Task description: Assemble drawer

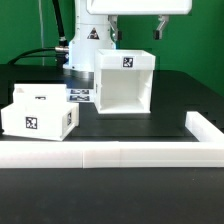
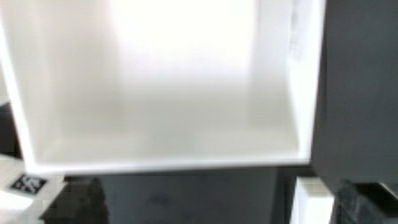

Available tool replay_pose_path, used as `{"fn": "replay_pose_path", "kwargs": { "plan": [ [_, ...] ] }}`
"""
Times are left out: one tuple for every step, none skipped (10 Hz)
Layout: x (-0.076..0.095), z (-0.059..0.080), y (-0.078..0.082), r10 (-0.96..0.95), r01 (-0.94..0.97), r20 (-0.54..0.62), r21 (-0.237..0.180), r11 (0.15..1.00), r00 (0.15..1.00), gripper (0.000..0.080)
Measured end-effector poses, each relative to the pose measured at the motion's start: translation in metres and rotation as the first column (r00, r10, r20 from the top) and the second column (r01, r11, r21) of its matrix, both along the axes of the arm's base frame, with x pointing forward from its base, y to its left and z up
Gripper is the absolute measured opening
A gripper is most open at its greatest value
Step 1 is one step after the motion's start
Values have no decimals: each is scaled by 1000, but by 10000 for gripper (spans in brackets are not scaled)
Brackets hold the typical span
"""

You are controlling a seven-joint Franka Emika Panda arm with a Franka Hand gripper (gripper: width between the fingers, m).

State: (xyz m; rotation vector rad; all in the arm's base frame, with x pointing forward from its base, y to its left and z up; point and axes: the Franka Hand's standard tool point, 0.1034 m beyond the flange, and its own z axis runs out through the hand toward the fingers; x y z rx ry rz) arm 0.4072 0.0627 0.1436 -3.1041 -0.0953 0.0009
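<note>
The white open-fronted drawer housing [image 1: 125,82] stands upright at the table's middle, with a tag on its top. My gripper [image 1: 136,32] hangs just above it, open and empty, its fingers spread less wide than the housing. In the wrist view the housing's white inside [image 2: 160,85] fills most of the frame, and the gripper [image 2: 205,205] shows only as dark fingertips [image 2: 365,200] at the corners. A white tagged tray [image 1: 40,112] sits at the exterior view's left; I cannot tell whether it is one tray or two close together.
The marker board [image 1: 80,97] lies flat between the tray and the housing. A long low white rail [image 1: 110,155] runs along the front and turns back at the exterior view's right [image 1: 205,125]. The robot base [image 1: 85,45] stands behind the housing.
</note>
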Motion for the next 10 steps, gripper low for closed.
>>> {"fn": "replay_pose_path", "kwargs": {
  "plan": [
    [-9, -6, 4, 2, -2, -4, -2, 1000, 1000, 649],
    [-17, -11, 11, -12, 12, -5, -5, 1000, 1000, 649],
    [-22, -17, 20, -34, 34, -5, -7, 999, 999, 649],
    [-25, -22, 27, -39, 39, -8, -6, 999, 999, 649],
    [-25, -25, 30, -38, 38, -6, -3, 999, 999, 649],
    [-25, -29, 32, -43, 43, 0, 0, 999, 999, 649],
    [-26, -36, 33, -49, 49, 7, 4, 999, 999, 649],
    [-28, -41, 32, -51, 51, 4, 6, 999, 999, 649],
    [-28, -44, 32, -54, 54, 0, 7, 999, 999, 649],
    [-29, -44, 31, -55, 55, -2, 7, 998, 998, 649]
  ]
}}
